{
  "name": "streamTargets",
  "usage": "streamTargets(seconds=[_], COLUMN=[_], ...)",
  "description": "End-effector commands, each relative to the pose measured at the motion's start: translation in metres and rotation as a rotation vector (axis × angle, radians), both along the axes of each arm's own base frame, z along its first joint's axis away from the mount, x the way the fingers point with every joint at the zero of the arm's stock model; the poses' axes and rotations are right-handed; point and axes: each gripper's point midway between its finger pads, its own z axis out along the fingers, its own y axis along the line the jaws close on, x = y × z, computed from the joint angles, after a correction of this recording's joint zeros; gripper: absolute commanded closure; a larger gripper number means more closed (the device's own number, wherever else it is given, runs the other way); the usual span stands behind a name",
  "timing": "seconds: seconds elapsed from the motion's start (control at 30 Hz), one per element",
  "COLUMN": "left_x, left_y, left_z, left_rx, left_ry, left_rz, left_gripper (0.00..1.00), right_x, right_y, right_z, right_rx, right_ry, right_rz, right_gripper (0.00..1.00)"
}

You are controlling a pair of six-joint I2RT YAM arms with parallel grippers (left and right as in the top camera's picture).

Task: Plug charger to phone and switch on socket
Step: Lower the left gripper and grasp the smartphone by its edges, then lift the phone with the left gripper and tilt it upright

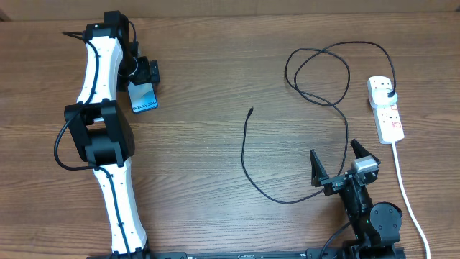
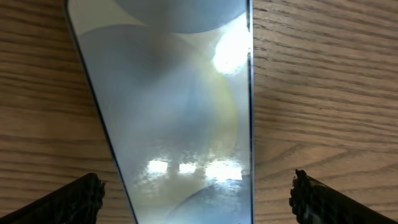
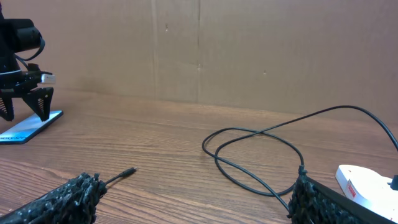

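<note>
beneath the spread left end effector (image 2: pixel 196 186), the phone (image 1: pixel 144 98) lies flat; glossy, glowing cyan.

In the left wrist view the small rectangular dark-framed smartphone (image 2: pixel 180 106) runs off the top and bottom edges. Glare and blur wash out whatever its glassy screen shows. From overhead its far end lies under the left hand (image 1: pixel 144 85). The white oblong power strip (image 3: pixel 367 185) is clipped by the right wrist picture's corner, and its thick white cord (image 1: pixel 410 205) leaves the overhead view's lower edge.
</note>
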Motion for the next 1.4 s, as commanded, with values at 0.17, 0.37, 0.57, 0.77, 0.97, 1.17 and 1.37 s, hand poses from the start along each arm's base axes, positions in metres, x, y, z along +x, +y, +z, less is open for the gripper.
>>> streamTargets(seconds=[0.17,0.37,0.57,0.77,0.97,1.17,1.37], left_x=[0.001,-0.007,-0.001,-0.001,-0.003,-0.011,-0.028], left_y=[0.004,0.003,0.002,-0.002,-0.002,-0.003,-0.005], left_z=[-0.013,-0.042,-0.045,-0.047,-0.047,-0.044,-0.040], left_rx=[0.028,0.015,0.012,-0.010,-0.010,-0.013,-0.022], left_ry=[0.010,0.077,0.055,0.057,0.062,0.094,0.163], left_rz=[-0.018,-0.027,-0.026,-0.028,-0.027,-0.027,-0.016], left_gripper=[0.00,0.00,0.00,0.21,0.32,0.36,0.41], right_x=[0.000,0.000,0.000,0.000,0.000,0.000,0.000], right_y=[-0.001,-0.001,-0.001,-0.001,-0.001,-0.001,-0.001], right_z=[-0.002,-0.002,-0.002,-0.002,-0.002,-0.002,-0.002], right_rx=[0.003,0.003,0.003,0.003,0.003,0.003,0.003], right_ry=[-0.002,-0.002,-0.002,-0.002,-0.002,-0.002,-0.002], right_rz=[-0.005,-0.005,-0.005,-0.005,-0.005,-0.005,-0.005], right_gripper=[0.00,0.00,0.00,0.00,0.00,0.00,0.00])
